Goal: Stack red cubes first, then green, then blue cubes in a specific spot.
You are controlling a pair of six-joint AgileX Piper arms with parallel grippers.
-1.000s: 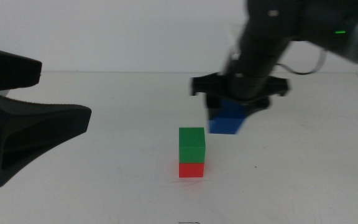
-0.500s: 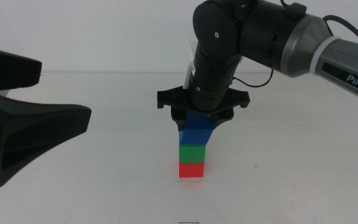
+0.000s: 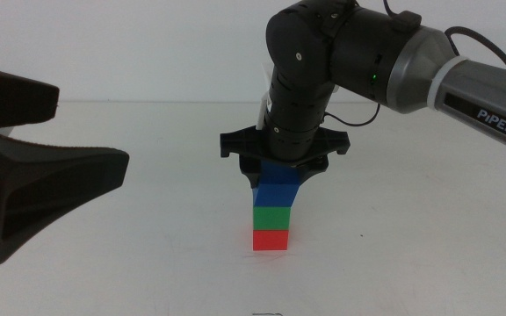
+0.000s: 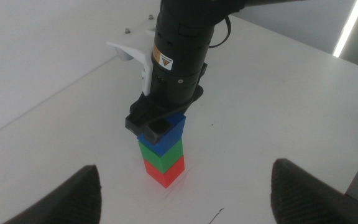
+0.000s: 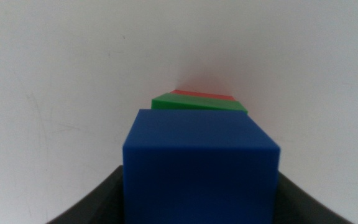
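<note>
The red cube (image 3: pixel 271 240) sits on the white table with the green cube (image 3: pixel 271 217) stacked on it. My right gripper (image 3: pixel 278 175) comes down from above and is shut on the blue cube (image 3: pixel 277 189), whose underside meets the green cube's top, set slightly to the right. The left wrist view shows the same stack: red (image 4: pixel 165 173), green (image 4: pixel 160 155), blue (image 4: pixel 168 133). In the right wrist view the blue cube (image 5: pixel 197 168) fills the space between the jaws, with green (image 5: pixel 197 103) and red (image 5: pixel 204 94) edges beyond it. My left gripper (image 3: pixel 33 175) waits open at the left.
The white tabletop (image 3: pixel 148 263) is bare around the stack. The right arm's cable (image 3: pixel 358 116) hangs to the right of the stack. The table's far edge (image 3: pixel 148 102) runs across the back.
My right gripper carried the blue cube left from the right of the stack and lowered it onto the green cube. In the last half second it has barely moved. The left arm is still.
</note>
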